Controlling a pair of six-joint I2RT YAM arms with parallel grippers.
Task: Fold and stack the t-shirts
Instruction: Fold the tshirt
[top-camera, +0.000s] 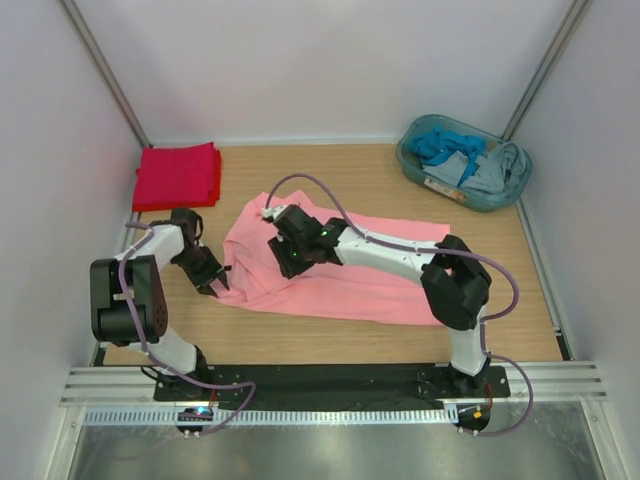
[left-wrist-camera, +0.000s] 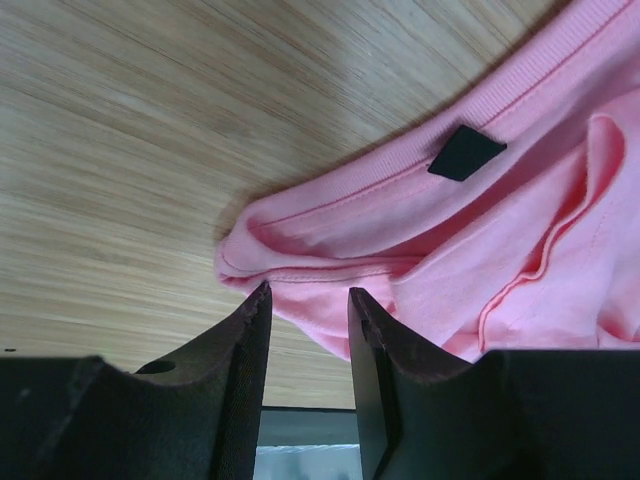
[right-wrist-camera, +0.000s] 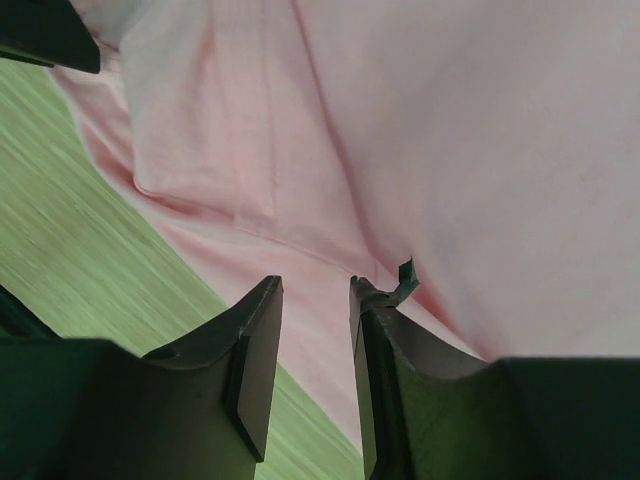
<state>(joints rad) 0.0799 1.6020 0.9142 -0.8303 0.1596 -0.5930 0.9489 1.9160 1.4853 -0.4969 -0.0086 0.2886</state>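
Observation:
The salmon-pink t-shirt (top-camera: 350, 275) lies spread and rumpled in the middle of the wooden table. Its collar with the small dark neck label (left-wrist-camera: 466, 152) shows in the left wrist view. The bright red t-shirt (top-camera: 178, 175) lies folded at the far left. My left gripper (top-camera: 214, 284) is open at the pink shirt's left edge, its tips (left-wrist-camera: 308, 295) just short of the collar fold, with nothing between the jaws. My right gripper (top-camera: 282, 258) is open low over the pink shirt's left part (right-wrist-camera: 420, 150), jaws (right-wrist-camera: 315, 285) empty.
A teal basket (top-camera: 416, 168) with blue and grey clothes stands at the far right corner. White walls close in the table on three sides. The two grippers are close together at the shirt's left end. Bare wood (left-wrist-camera: 150, 120) lies left of the shirt.

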